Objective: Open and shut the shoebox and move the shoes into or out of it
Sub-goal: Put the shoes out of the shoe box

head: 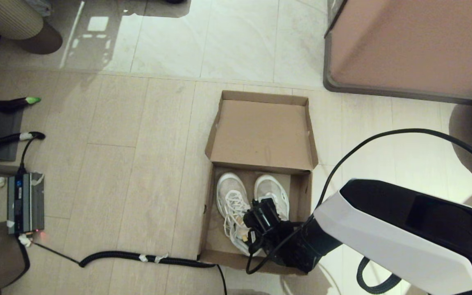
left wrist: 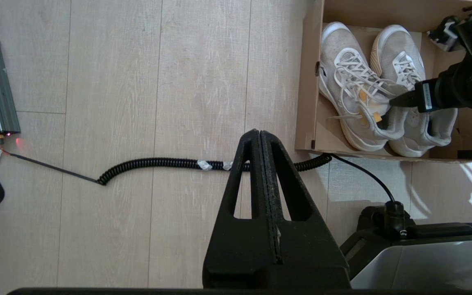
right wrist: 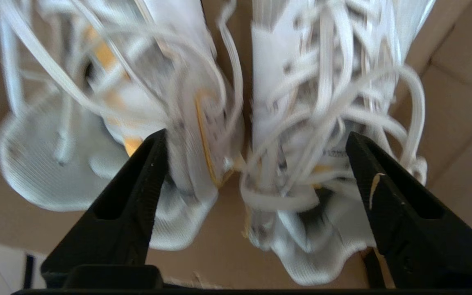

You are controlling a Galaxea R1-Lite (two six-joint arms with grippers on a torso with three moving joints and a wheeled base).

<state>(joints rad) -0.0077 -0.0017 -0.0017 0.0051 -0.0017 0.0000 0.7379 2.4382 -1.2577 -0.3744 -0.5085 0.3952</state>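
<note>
Currently right gripper (right wrist: 256, 164) spread wide, fingers (right wrist: 137, 192) over both shoes (left wrist: 377, 102), inside shoebox (head: 209, 213). Lid flipped back beyond gripper. Left gripper (left wrist: 260, 143) pressed together, parked above floor near coiled cable (left wrist: 158, 164).

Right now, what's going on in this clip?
The shoebox sits open on the floor, its lid folded back flat, and the shoes lie side by side inside it. The right hand is down in the box with its fingers spread wide, one over each shoe, not closed on them. The left hand is shut and hangs over the bare floor beside the box, above a coiled black cable. Whether the shoes are being taken out or were just put in isn't clear.
</note>
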